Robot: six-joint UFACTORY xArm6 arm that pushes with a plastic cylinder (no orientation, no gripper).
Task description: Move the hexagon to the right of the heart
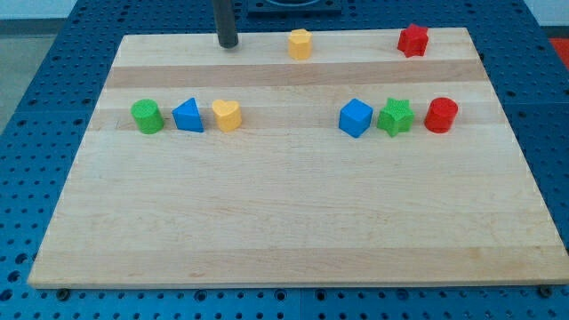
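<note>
A yellow hexagon block [300, 44] sits near the view's top edge of the wooden board [284, 222], a little right of centre. A yellow heart block [227, 115] lies in the left-hand row, below and to the left of the hexagon. My tip [229, 44] rests on the board near the top edge, about 80 pixels left of the hexagon and straight above the heart, touching neither.
A green cylinder [147, 116] and a blue triangle [188, 116] stand left of the heart. A blue cube [355, 117], a green star [396, 116] and a red cylinder [441, 116] form a row on the right. A red star [412, 40] is at top right.
</note>
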